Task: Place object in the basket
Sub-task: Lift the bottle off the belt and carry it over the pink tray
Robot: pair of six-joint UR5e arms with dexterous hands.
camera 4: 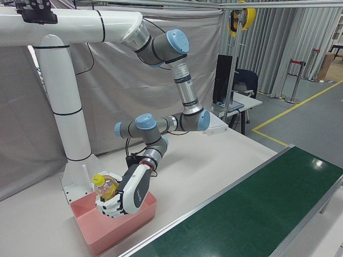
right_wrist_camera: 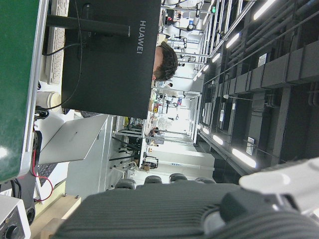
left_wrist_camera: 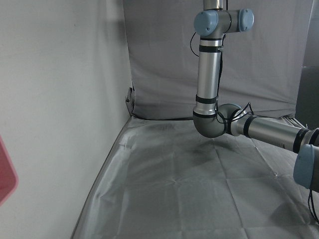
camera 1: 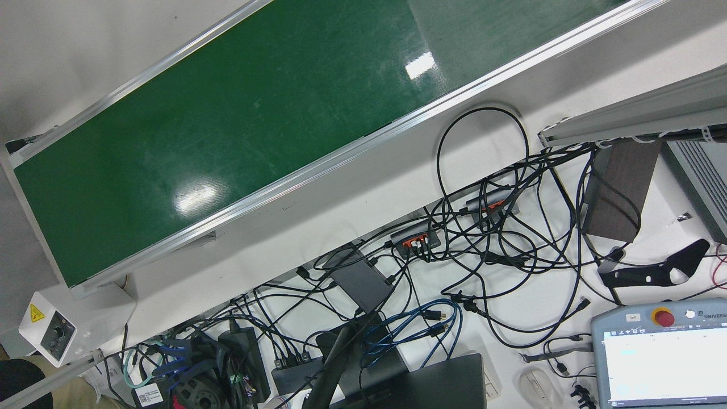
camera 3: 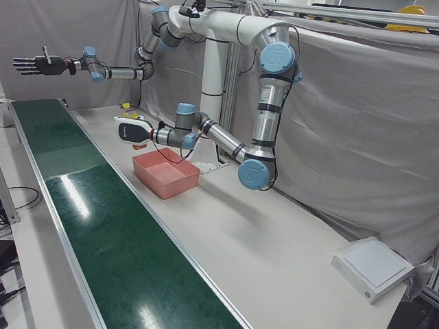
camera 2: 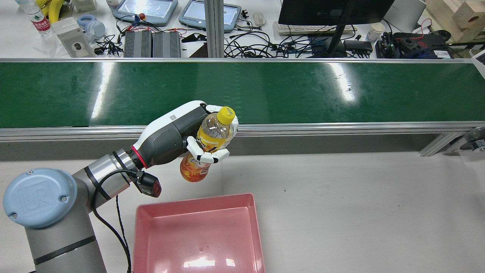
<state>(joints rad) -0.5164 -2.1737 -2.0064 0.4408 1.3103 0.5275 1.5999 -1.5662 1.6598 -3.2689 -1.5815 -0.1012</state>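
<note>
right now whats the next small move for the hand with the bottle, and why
Probably carry it back toward the robot until it is over the tray. In the rear view the left hand grips the bottle above the table, just short of the pink basket, which looks empty.

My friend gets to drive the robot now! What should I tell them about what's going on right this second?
Left hand: shut on the yellow-capped drink bottle, lifted off the table.
Right hand: open, holding nothing, raised high over the far end of the green conveyor belt.
Pink basket: on the table in front of the left arm, nothing in it.
Done: bottle picked up and carried close to the basket's belt-side rim.
Left: bring the bottle over the basket, lower it, let go.
</note>
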